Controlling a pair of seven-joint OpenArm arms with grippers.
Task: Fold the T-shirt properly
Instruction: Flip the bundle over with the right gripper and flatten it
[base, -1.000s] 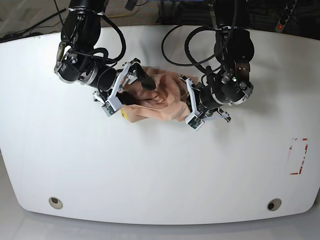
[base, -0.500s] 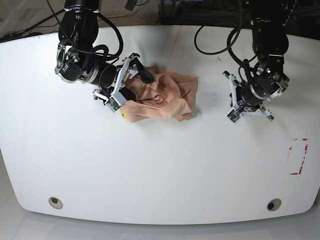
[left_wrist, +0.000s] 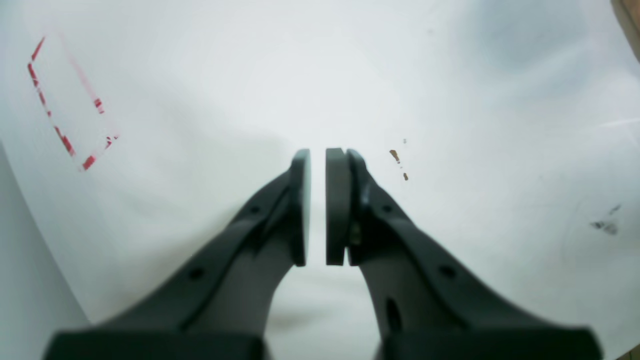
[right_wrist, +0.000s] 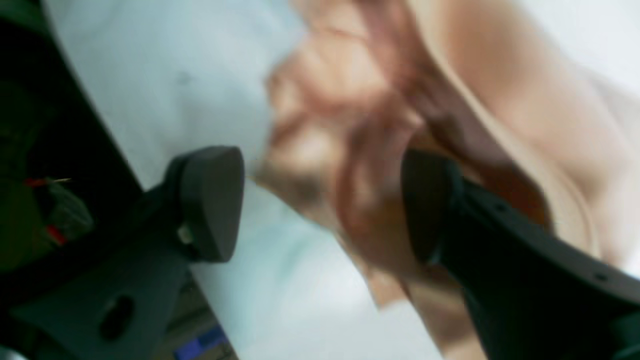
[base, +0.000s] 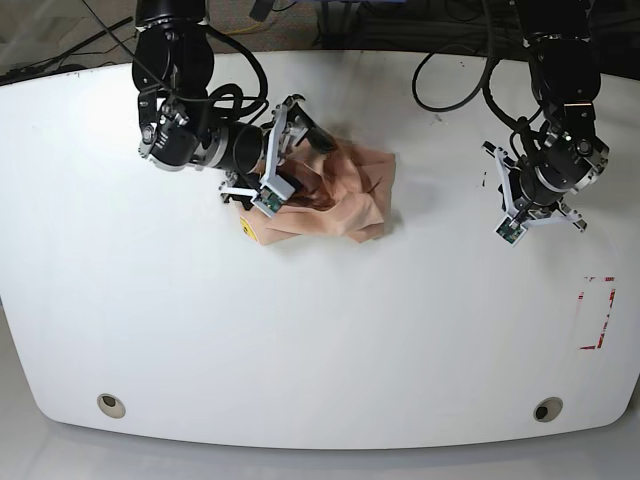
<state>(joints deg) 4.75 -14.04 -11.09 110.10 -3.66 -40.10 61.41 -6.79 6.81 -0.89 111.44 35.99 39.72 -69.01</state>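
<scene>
The T-shirt (base: 335, 195) is a peach-pink bunch on the white table (base: 300, 340), up near the far edge & a bit to the left in the base view. It's all crumpled, not flat, w/ a tiny yellow bit showing at its lower left corner. The right gripper (base: 290, 150) sits over the left part of the shirt. In the right wrist view the right gripper (right_wrist: 320, 205) has its two black fingers (right_wrist: 210, 200) spread wide apart, w/ soft pink folds of the T-shirt (right_wrist: 450, 90) below them; that pic is blurry, but it doesn't have hold of any cloth. The left gripper (base: 512, 205) is well apart from the shirt, over bare table on the right side of the base view. In the left wrist view the left gripper (left_wrist: 318, 207) has its pads (left_wrist: 300, 205) nearly pressed together, just a thin gap, w/ nothing between them. Red tape marks (left_wrist: 65, 100) make a box shape on the table near that arm, & a few small brown specks (left_wrist: 395, 156) lie just beside the fingertips.
</scene>
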